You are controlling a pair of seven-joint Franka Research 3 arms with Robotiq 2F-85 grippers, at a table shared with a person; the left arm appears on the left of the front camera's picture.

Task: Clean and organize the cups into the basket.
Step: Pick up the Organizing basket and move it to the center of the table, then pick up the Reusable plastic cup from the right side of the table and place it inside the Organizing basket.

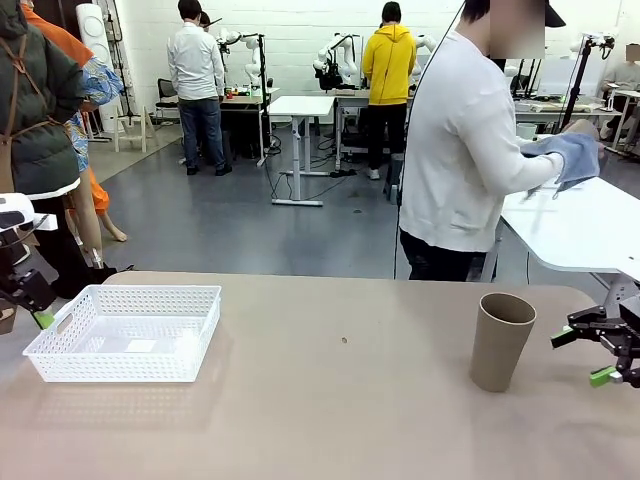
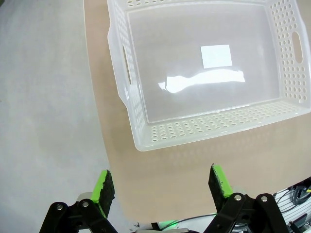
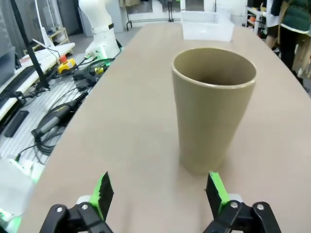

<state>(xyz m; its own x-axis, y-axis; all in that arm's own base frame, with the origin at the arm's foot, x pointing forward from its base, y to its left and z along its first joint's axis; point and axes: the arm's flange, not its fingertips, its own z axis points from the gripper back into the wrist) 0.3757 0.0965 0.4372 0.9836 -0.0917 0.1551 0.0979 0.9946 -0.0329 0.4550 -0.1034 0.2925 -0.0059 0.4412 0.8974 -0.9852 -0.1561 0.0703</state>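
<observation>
One cup (image 1: 501, 340) is stood upright on the table (image 1: 340, 410), just beside the right gripper (image 1: 582, 357), which is spread and empty. The basket (image 1: 125, 335) is set near the left gripper (image 2: 163, 183), likewise spread.

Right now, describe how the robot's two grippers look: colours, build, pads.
The left gripper and the right gripper look alike. Both have black jaws built from linked bars with silver pivot bolts, and each jaw has a bright green pad at its tip. In the front view, the right gripper has the same black body and green tips.
</observation>
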